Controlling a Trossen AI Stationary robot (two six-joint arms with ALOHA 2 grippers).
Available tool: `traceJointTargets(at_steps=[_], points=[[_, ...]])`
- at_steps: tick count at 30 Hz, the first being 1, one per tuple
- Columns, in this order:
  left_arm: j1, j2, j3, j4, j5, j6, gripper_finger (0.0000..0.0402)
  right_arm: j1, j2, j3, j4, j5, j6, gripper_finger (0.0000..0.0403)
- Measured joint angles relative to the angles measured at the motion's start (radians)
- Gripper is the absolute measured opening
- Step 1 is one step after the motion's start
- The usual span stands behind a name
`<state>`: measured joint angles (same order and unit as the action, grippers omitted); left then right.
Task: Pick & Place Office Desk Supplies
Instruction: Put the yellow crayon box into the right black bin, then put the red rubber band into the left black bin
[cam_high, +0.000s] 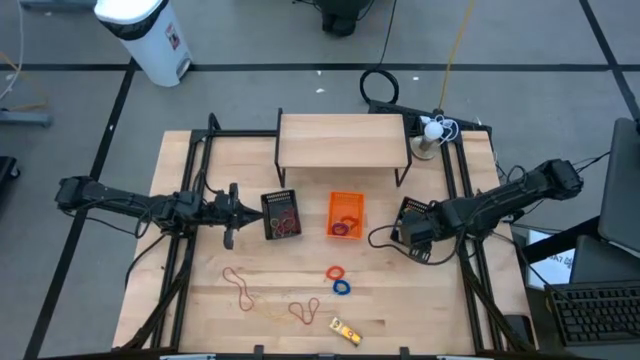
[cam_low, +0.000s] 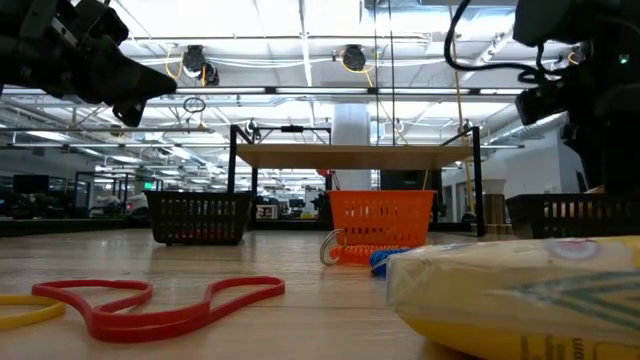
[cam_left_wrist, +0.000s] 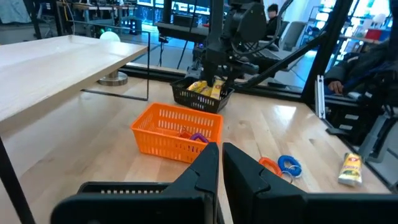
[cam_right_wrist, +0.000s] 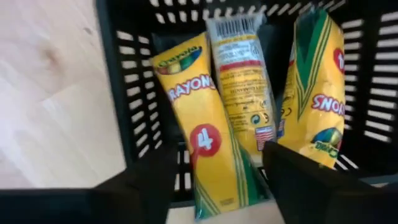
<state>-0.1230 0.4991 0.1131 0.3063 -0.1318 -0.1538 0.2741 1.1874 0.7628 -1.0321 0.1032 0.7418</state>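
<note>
While R gripper (cam_right_wrist: 214, 180) hangs w/ fingers spread above black basket (cam_right_wrist: 124, 81) holding three yellow crayon packets (cam_right_wrist: 202, 124), L gripper (cam_high: 229, 238) sits pressed together, empty, beside another black basket (cam_high: 281, 214); one packet (cam_high: 347, 331) lies near table's front edge.

Three yellow crayon packets (cam_right_wrist: 214, 124) lie in a black basket (cam_right_wrist: 124, 81) below parted jaws.
</note>
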Motion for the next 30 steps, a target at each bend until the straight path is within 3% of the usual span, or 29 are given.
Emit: traceJointTargets(at_steps=[6,8,11,13,14,16,18,22,25,30], points=[[0.000,0.000,0.000,0.004,0.000,-0.025,0.0021,0.000,-0.132,0.005,-0.031,0.027,-0.033,0.0282],[0.000,0.000,0.000,0.011,0.000,-0.025,0.0021,0.002,-0.202,0.020,-0.059,0.151,-0.019,0.0281],[0.000,0.000,0.000,0.022,-0.017,-0.025,0.0021,0.048,-0.331,0.016,-0.029,0.461,-0.002,0.0258],[0.000,0.000,0.000,0.038,-0.045,-0.025,0.0021,0.111,-0.436,-0.043,0.169,0.628,-0.084,0.0228],[0.000,0.000,0.000,0.044,-0.062,-0.025,0.0021,0.139,-0.492,-0.094,0.326,0.661,-0.173,0.0209],[0.000,0.000,0.000,0.050,-0.097,-0.016,0.0021,0.160,-0.592,-0.217,0.648,0.629,-0.373,0.0164],[0.000,0.000,0.000,0.054,-0.117,0.007,0.0021,0.135,-0.680,-0.339,0.905,0.503,-0.496,0.0112],[0.000,0.000,0.000,0.059,-0.152,0.055,0.0021,0.073,-0.812,-0.516,1.203,0.255,-0.591,0.0016],[0.000,0.000,0.000,0.059,-0.184,0.065,0.0021,0.048,-0.842,-0.603,1.336,0.188,-0.615,0.0014],[0.025,0.000,0.000,0.006,-0.187,0.005,0.0021,0.030,-0.831,-0.725,1.578,0.214,-0.655,0.0003]])
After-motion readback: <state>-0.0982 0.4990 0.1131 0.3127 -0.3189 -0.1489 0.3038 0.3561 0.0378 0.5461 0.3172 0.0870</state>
